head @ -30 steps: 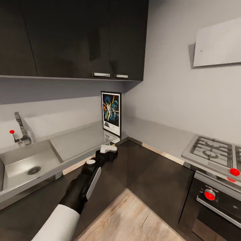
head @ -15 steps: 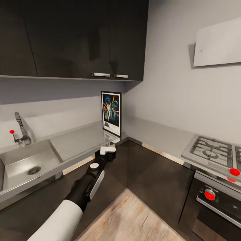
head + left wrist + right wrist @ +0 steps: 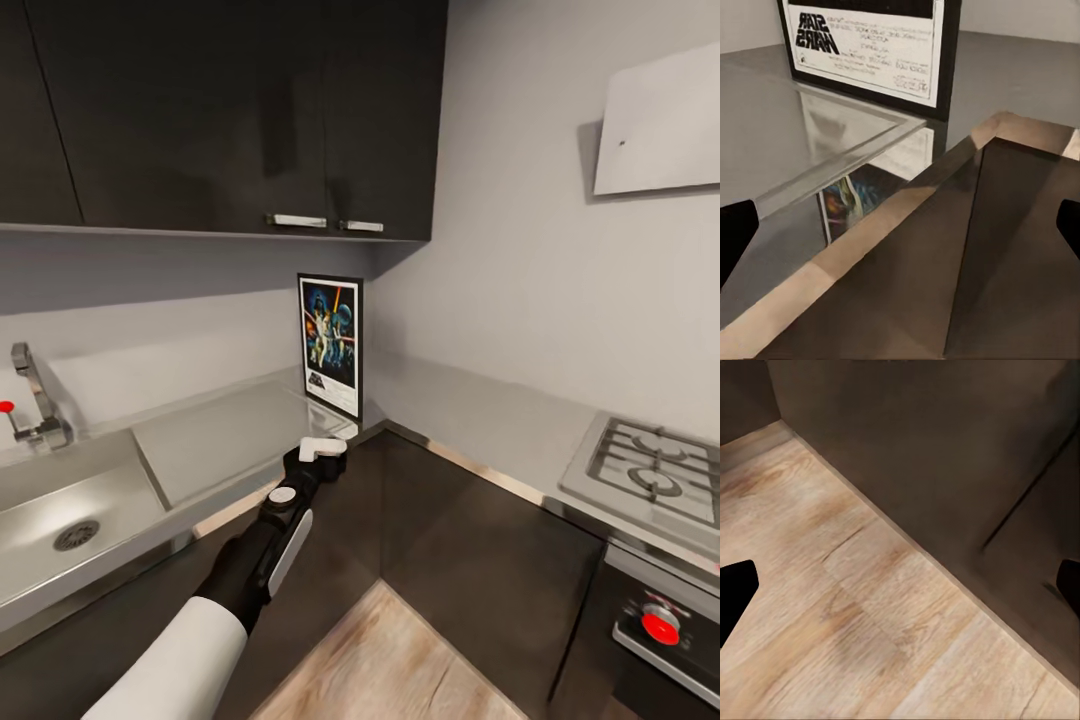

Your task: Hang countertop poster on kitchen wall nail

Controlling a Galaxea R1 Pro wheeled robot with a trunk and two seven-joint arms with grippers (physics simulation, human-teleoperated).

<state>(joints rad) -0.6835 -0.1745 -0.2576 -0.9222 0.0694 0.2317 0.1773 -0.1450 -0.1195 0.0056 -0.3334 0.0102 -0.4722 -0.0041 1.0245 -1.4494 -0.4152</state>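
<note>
From the head camera, I am seeing the poster (image 3: 331,344) standing tall in the corner of the kitchen countertop (image 3: 235,435), leaning back on the wall under the dark cupboards. My left gripper (image 3: 323,449) is reaching toward it and hanging just in front of the countertop's edge. The poster is a bit further back from the gripper and higher up, with its long side going up and down. I cannot tell from here if the fingers are apart.

From the left wrist camera, I am looking over the countertop (image 3: 810,142) at the bottom of the poster (image 3: 866,52) straight ahead. The two dark finger tips are sitting far apart, so this gripper is wide open and holding nothing.

From the right wrist camera, I am looking down at the wooden floor (image 3: 855,607) beside a dark cabinet front (image 3: 945,457). Its finger tips are spread wide too, holding nothing. I think the left arm is the nearer one for grabbing.
</note>
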